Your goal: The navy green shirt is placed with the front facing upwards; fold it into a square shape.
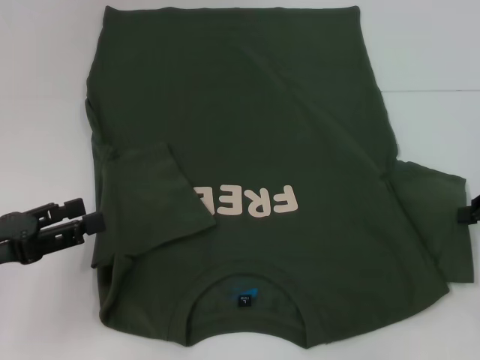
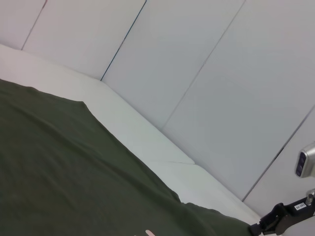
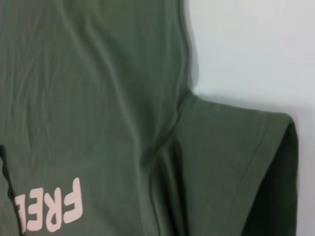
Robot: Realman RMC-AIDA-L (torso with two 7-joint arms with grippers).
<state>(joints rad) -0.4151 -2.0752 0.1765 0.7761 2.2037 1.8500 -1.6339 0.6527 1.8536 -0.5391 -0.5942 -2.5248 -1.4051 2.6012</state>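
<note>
**A:** Overhead, one navy green shirt (image 1: 247, 150) lies face-up on the white surface (image 1: 45, 90), collar toward six o'clock, lettering upside-down from the head camera. How many sleeves are turned in?

**B:** One. The sleeve at nine o'clock (image 1: 150, 199) is laid over the chest and hides the end of the lettering, seemingly the first fold toward a square. The sleeve at three o'clock (image 1: 427, 199) lies spread out. The left hand (image 1: 96, 214) hangs just beside the folded edge, fingers wide apart, holding nothing.

**A:** And the right hand (image 1: 469, 210)?

**B:** Only a dark sliver at three o'clock, at the unfolded sleeve's edge, already gripping it. The fingers are closed.

**A:** The left wrist view?

**B:** One sweep of green cloth (image 2: 59, 167) across the surface, with wall panels behind and the other arm far off.

**A:** The right wrist view?

**B:** One flat sleeve (image 3: 236, 162) on bare surface, four pale letters (image 3: 49, 211) visible. No fingers show.
</note>
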